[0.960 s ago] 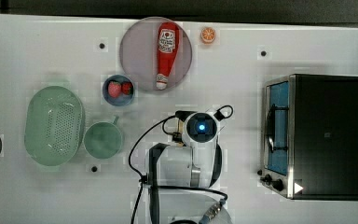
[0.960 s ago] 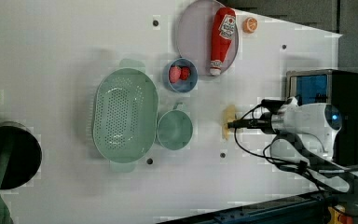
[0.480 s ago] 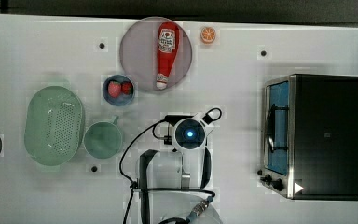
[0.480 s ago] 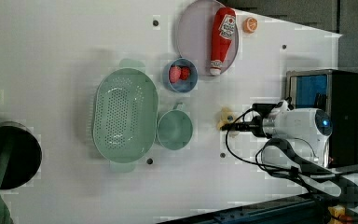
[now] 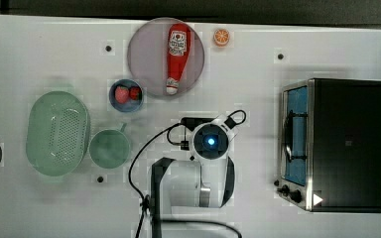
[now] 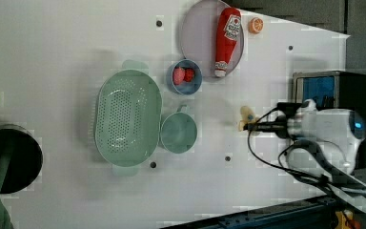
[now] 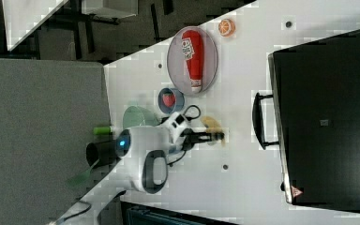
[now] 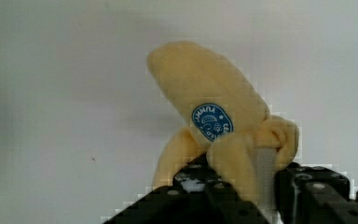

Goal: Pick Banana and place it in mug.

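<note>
Black fingers (image 8: 219, 186) of the gripper (image 8: 249, 186) pinch the plush yellow banana (image 8: 214, 107), bunching its fabric between them. In the left view the banana (image 6: 246, 117) hangs above the white table (image 6: 52, 43), with the mug (image 6: 178, 133) at its nine o'clock, well apart. Touching the mug's nine o'clock side sits the green strainer (image 6: 126, 117); the blue bowl (image 6: 184, 76) stands at the mug's twelve o'clock.

Lab bench – toy kitchenware (image 6: 127, 117), bolt-holed white table (image 5: 39, 49).
</note>
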Robot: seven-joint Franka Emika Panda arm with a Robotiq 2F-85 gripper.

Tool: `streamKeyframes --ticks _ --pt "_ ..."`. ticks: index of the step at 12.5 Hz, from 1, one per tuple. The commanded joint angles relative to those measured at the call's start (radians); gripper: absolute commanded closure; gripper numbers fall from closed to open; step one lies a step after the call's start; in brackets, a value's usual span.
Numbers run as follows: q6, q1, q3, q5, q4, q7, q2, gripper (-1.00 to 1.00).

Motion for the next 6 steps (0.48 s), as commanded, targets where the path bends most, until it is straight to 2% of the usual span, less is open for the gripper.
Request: streamKeyframes --ticks 1,6 --pt "-0.121 -0.015 -0.017 0.018 0.040 -0.019 -0.135 0.46" --pt "-0.411 -0.016 -0.025 0.018 0.100 -0.018 -0.415 0.46"
